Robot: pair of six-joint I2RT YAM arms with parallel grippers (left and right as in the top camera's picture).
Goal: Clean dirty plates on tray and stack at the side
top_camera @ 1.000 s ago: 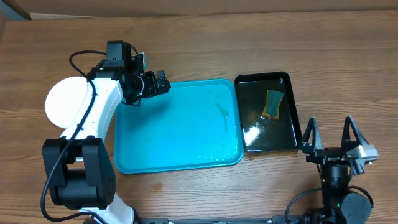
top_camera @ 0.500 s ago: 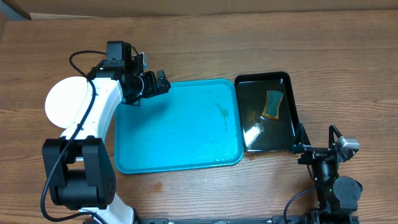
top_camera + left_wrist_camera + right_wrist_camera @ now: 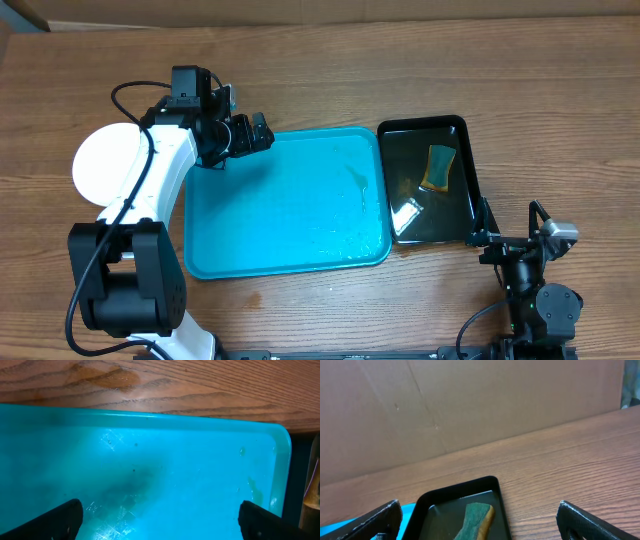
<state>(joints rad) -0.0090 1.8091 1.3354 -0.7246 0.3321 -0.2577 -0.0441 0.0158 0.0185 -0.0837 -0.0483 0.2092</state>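
blue tray (image 3: 290, 220) floor open, left gripper (image 3: 254, 135) over its corner, black tray (image 3: 421, 122) perhaps touching

We see the plates (image 3: 105, 160) only as one white disc, one edge hidden under the left arm (image 3: 170, 160), so we cannot count them. The left wrist view cuts the tray (image 3: 175, 470) off at left and bottom; the right wrist view cuts the black tray (image 3: 457, 491) and sponge (image 3: 476, 519) at the bottom.

White-shelled left arm (image 3: 160, 170) with black joints, looping black cable (image 3: 114, 97).
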